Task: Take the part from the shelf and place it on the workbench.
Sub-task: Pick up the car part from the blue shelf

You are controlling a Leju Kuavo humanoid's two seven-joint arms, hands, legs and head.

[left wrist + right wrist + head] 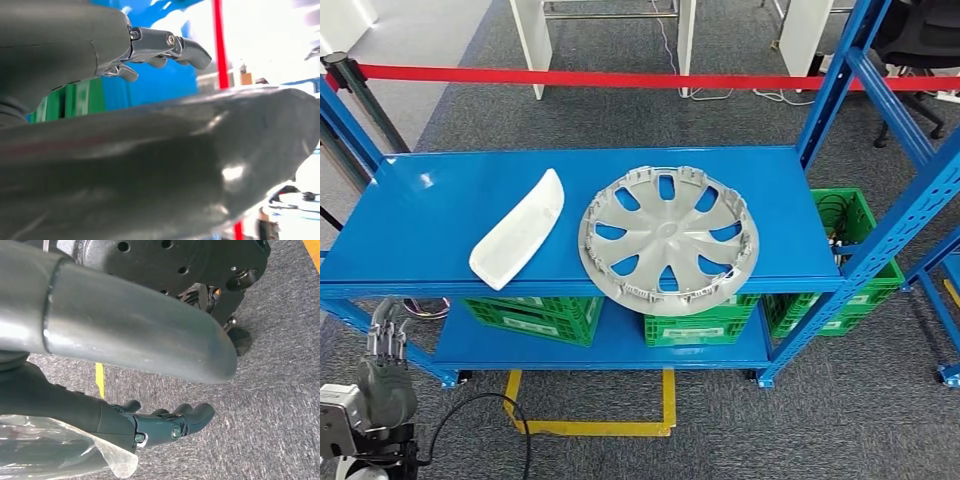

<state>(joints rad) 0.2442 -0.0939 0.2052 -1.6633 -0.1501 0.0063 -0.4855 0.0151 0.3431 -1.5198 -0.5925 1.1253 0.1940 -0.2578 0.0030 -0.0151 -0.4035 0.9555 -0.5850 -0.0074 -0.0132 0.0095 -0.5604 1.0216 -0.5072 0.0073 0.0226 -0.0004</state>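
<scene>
Two parts lie on the blue shelf's top board (433, 200). A white curved plastic part (520, 230) is left of centre. To its right, a silver wheel cover (669, 238) overhangs the front edge a little. My left hand (384, 360) is low at the left, in front of and below the shelf's front edge, well short of the white part. Its fingers (170, 47) are stretched out and hold nothing. My right hand (166, 422) hangs over the grey carpet with its fingers apart and holds nothing.
Green crates (539, 318) stand on the lower board, and another crate (848, 260) sits behind the right upright. A red barrier tape (584, 77) runs behind the shelf. Yellow floor tape (622, 428) and a black cable (471, 410) lie in front.
</scene>
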